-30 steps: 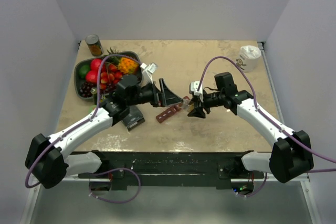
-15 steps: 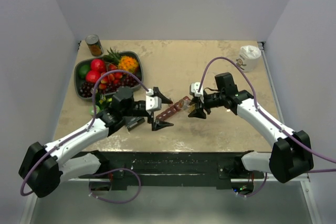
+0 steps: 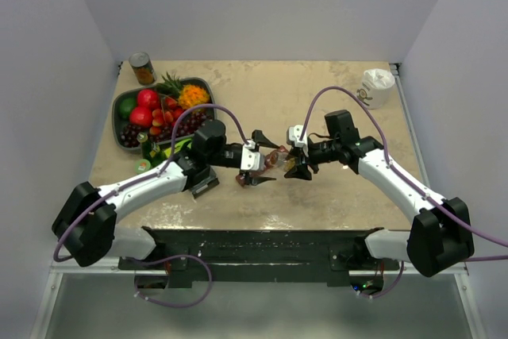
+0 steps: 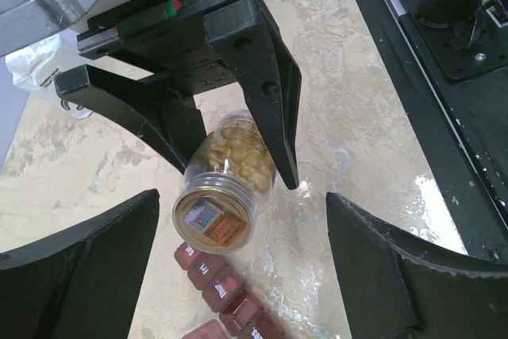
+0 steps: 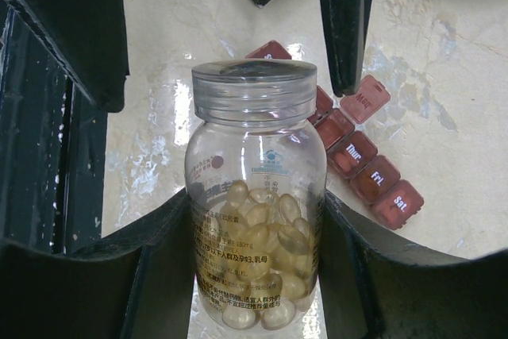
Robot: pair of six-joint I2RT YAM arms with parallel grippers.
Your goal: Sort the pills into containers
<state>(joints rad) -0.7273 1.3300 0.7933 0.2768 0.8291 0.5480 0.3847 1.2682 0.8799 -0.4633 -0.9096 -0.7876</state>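
Beige marbled table. The bottle of pills is clamped by the right gripper, cap aimed at the left gripper, which is spread wide around it, untouched. The containers lie just beneath.

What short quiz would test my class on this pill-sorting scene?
1. True or false: the clear plastic bottle of yellowish pills is empty.
2. Which holds that bottle? A: left gripper; B: right gripper; C: neither.
3. Fill in: the left gripper's jaws stand ___ (open or shut).
Key: 1 false; 2 B; 3 open.
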